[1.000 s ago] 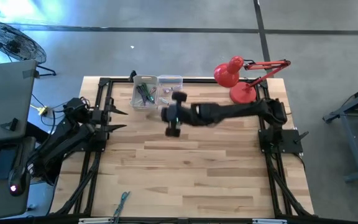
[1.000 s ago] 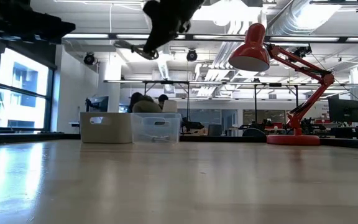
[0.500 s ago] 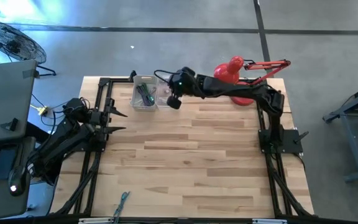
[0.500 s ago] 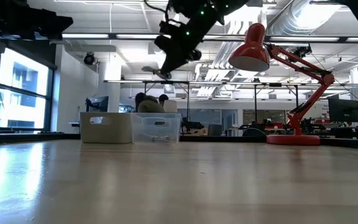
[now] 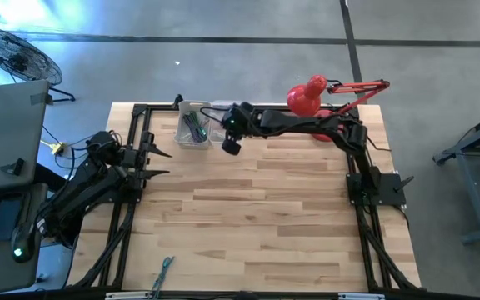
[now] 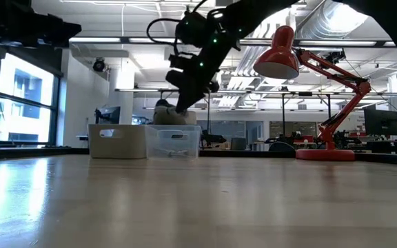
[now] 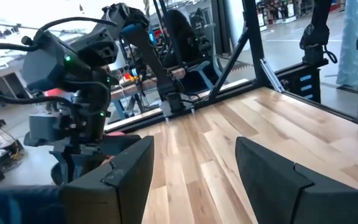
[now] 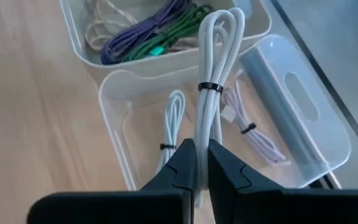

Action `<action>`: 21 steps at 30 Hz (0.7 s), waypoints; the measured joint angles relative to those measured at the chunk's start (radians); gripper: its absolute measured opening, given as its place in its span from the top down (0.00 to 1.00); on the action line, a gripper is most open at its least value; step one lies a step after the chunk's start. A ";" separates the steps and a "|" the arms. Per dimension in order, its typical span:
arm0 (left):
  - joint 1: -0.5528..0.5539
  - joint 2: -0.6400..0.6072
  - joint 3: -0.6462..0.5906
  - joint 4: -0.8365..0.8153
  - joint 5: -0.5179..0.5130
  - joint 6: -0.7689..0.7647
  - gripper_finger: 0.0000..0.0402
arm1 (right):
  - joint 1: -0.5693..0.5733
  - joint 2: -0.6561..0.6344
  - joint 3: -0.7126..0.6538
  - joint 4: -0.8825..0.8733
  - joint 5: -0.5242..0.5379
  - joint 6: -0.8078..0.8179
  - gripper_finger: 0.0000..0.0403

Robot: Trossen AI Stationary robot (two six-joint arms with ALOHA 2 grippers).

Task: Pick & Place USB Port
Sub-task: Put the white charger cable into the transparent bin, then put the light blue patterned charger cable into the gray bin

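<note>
The table (image 5: 248, 217) was viewed from overhead and level across its top; the clear bin (image 8: 303, 118), seen close by the right wrist, was shared with both.

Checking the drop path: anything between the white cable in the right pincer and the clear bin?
Nothing visible. The right pincer holds the bundled white cable directly over the clear bin, which is open-topped; two coiled cables already lie inside.

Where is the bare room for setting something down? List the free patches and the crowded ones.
Free: the whole middle and near side of the light wooden table, between the two arm bases, except for a teal bundled cable at the near edge, left of centre. Crowded: the far edge, with the white bin of coloured cables, the clear plastic bin under the right tool, which grips a bundled white cable, and the red desk lamp. The left tool waits at the left edge.
</note>
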 joint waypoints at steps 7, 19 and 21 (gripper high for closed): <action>0.000 0.000 0.000 -0.013 -0.008 0.000 0.45 | 0.000 0.020 0.000 -0.019 0.001 0.022 0.97; 0.000 0.000 0.000 -0.047 -0.015 0.000 0.45 | 0.009 0.020 0.000 -0.020 0.032 0.053 0.74; 0.000 0.000 0.000 -0.052 -0.015 0.000 0.45 | 0.012 0.020 0.000 -0.019 0.058 0.053 0.70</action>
